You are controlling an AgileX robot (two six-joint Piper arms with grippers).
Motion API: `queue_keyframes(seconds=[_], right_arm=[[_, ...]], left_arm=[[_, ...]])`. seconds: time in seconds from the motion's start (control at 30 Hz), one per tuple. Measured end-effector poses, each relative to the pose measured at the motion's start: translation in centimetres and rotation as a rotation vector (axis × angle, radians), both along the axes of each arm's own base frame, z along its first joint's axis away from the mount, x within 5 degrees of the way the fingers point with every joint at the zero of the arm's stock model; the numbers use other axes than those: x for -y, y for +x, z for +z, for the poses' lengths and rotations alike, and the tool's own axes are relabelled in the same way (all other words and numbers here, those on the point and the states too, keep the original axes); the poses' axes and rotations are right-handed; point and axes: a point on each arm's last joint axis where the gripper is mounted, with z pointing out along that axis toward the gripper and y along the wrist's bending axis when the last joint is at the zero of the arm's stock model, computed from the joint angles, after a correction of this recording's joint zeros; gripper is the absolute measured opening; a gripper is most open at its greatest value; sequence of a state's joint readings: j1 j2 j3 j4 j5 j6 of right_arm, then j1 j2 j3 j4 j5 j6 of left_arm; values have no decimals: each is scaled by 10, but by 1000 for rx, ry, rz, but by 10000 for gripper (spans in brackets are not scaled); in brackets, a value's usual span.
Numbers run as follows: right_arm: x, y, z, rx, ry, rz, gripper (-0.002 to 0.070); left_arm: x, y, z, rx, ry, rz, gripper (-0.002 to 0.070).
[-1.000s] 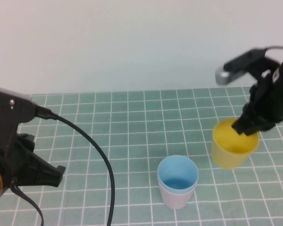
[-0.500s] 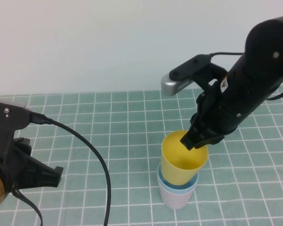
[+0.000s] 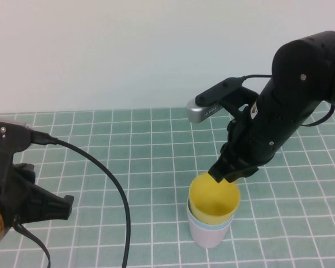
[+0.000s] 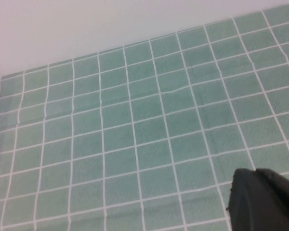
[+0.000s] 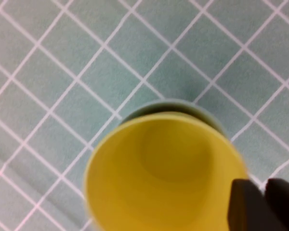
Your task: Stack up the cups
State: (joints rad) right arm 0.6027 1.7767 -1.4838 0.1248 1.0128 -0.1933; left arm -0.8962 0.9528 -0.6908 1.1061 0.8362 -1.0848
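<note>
The yellow cup (image 3: 214,196) has its lower part inside the light blue cup (image 3: 211,223), which is nested in the pale pink cup (image 3: 208,238) on the green grid mat. My right gripper (image 3: 230,170) is opening at the yellow cup's far right rim, one finger inside and one outside. In the right wrist view the yellow cup (image 5: 164,178) fills the lower middle of the picture, with the blue rim (image 5: 183,105) showing behind it and the gripper (image 5: 261,190) on the rim. My left gripper (image 3: 58,204) is parked high at the near left, away from the cups; the left wrist view shows only a dark part of it (image 4: 265,202).
The green grid mat (image 3: 128,156) covers the table up to a plain white wall at the back. A black cable (image 3: 114,190) curves from the left arm over the mat to the near edge.
My right gripper has carried the yellow cup from the right to over the blue cup and lowered it in. The left arm has barely moved.
</note>
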Motion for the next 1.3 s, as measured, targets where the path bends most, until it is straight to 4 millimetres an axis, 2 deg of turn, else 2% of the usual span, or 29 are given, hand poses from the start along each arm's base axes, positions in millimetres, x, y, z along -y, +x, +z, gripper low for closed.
queue_keyframes(seconds=[0.13, 0.23, 0.37, 0.5, 0.6, 0.73, 0.87, 0.97, 1.07, 1.17, 1.3], right_arm=[[-1, 3, 0, 16, 11, -31, 167], [-3, 6, 9, 38, 29, -39, 195], [-3, 11, 29, 86, 35, -88, 204], [8, 11, 62, 221, 67, -204, 205], [22, 2, 96, 351, 106, -255, 176], [42, -22, 134, 442, 128, -252, 61], [63, -52, 150, 460, 127, -240, 12], [79, -77, 150, 467, 153, -235, 4], [94, -103, 141, 478, 201, -229, 0], [110, -131, 123, 491, 250, -224, -1], [129, -163, 84, 494, 284, -219, -1]], left_arm=[[0, 0, 0, 0, -6, 3, -1], [0, 0, 0, 0, -7, 1, -1], [4, 0, -1, -3, -29, -29, -1], [13, -4, 3, 5, -129, -146, -1], [19, -8, 8, 22, -173, -239, -1], [21, -14, 15, 51, -229, -319, -1], [29, -22, 16, 105, -252, -476, -1], [38, -29, 17, 148, -279, -617, -1], [43, -31, 18, 167, -289, -674, -1], [44, -28, 17, 182, -231, -676, -1], [42, -26, 15, 184, -197, -653, -1]])
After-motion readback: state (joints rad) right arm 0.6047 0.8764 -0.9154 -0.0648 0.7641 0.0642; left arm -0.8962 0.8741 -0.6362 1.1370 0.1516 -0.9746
